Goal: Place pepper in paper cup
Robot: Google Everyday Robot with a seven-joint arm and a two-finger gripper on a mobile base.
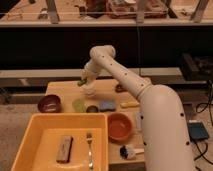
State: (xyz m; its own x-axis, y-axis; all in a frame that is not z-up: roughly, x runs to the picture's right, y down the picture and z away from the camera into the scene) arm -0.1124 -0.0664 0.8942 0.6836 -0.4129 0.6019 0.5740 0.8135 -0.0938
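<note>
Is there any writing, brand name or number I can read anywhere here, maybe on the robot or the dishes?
None can be read.
White robot arm: no legible marking.
Paper cup, yellow bin and orange bowl: plain, no text visible.
Shelf clutter at the top: too blurred to read.
The pincer sits above the paper cup with the green pepper; no label on it.

gripper [86,80] blurred, pepper [81,83] mostly hidden — tray [30,132] cropped

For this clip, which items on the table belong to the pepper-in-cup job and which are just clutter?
Job: pepper, at the gripper just above the paper cup.

Clutter: yellow tray holding brown block and fork; maroon bowl; orange bowl; green cup; blue sponge.
</note>
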